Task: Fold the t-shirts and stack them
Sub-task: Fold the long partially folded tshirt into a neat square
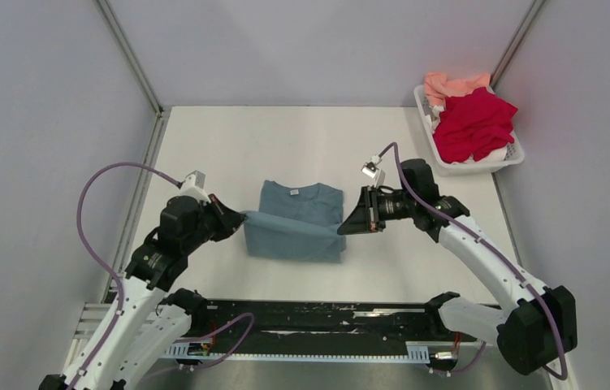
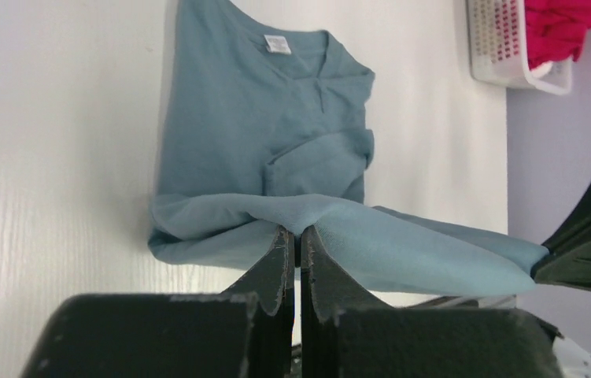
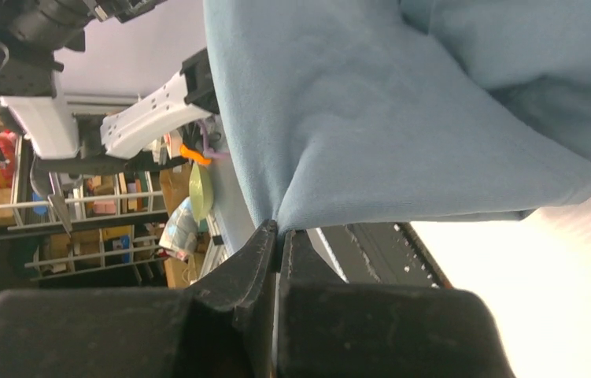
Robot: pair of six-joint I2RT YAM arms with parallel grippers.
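Note:
The teal-blue t-shirt (image 1: 297, 219) lies in the middle of the table with its collar and small white tag (image 1: 292, 192) at the far side. Its near hem is lifted off the table and stretched between both grippers. My left gripper (image 1: 239, 218) is shut on the hem's left corner, seen in the left wrist view (image 2: 298, 232). My right gripper (image 1: 343, 228) is shut on the right corner, seen in the right wrist view (image 3: 280, 230). The crimson t-shirt (image 1: 473, 123) and the salmon-pink t-shirt (image 1: 452, 84) lie bunched in the basket.
The white slotted basket (image 1: 484, 165) stands at the far right corner of the table. A black rail (image 1: 309, 313) runs along the near edge between the arm bases. Grey walls close in the left, back and right sides.

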